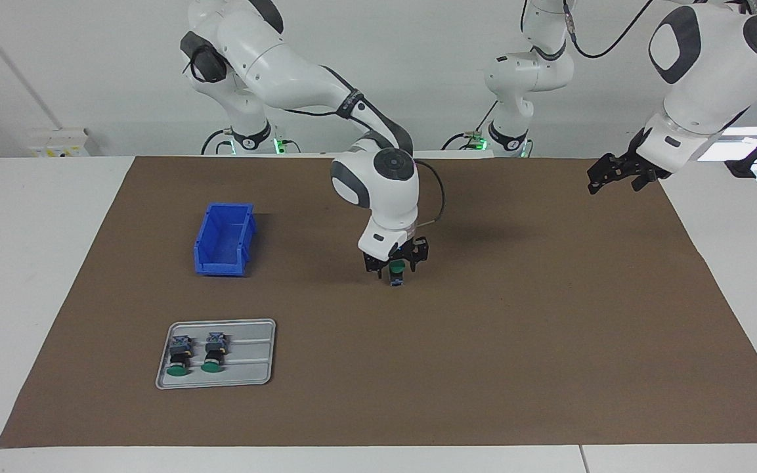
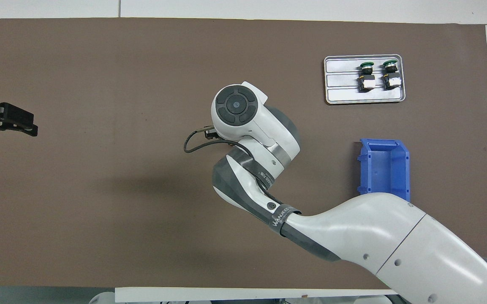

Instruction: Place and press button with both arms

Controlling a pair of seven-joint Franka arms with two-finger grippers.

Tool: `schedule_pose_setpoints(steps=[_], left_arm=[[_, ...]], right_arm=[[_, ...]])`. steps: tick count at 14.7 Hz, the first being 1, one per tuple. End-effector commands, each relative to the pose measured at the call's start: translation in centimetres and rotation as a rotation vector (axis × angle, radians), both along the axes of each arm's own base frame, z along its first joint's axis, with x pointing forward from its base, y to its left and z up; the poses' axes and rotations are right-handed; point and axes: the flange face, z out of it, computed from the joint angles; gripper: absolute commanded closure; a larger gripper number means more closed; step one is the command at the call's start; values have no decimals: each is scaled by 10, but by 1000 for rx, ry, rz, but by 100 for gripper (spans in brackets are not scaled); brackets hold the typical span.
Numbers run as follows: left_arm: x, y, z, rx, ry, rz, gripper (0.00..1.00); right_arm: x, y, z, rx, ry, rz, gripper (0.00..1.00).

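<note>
The right tool (image 1: 396,262) was low over the middle of the brown mat (image 1: 549,328), right on top of the button (image 1: 396,270). Its fingers sat on both sides of the green cap, but I could not tell if they were squeezing it or just close to it. The button stood upright on the mat, well apart from the blue bin (image 1: 224,238) and the grey tray (image 1: 257,355). Two more buttons (image 1: 194,355) lay on that tray.

The left tool (image 1: 621,173) waited up in the air with its fingers wide, over the mat's edge at the left arm's end of the tabletop.

The button was small and tall, so it could tip over. That might happen if the right tool pushed it from one side, or let go while it leaned. If it fell, pressing the cap would be hard.
</note>
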Motion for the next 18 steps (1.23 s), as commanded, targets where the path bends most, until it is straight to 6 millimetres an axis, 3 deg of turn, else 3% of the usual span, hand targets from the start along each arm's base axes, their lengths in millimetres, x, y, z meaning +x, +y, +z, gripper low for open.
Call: schedule_pose_setpoints(steps=[1, 6, 13, 16, 18], left_arm=[[-5, 2, 1, 3, -11, -4, 0], [-5, 2, 1, 3, -11, -4, 0], [-5, 2, 1, 3, -11, -4, 0], [-5, 2, 1, 3, -11, -4, 0], [-5, 2, 1, 3, -11, -4, 0]], right_arm=[[-3, -1, -1, -16, -4, -7, 32], [-3, 0, 1, -15, -3, -12, 53], [0, 0, 4, -17, 1, -42, 72], [13, -9, 32, -40, 16, -65, 72], [22, -31, 61, -59, 8, -99, 76]])
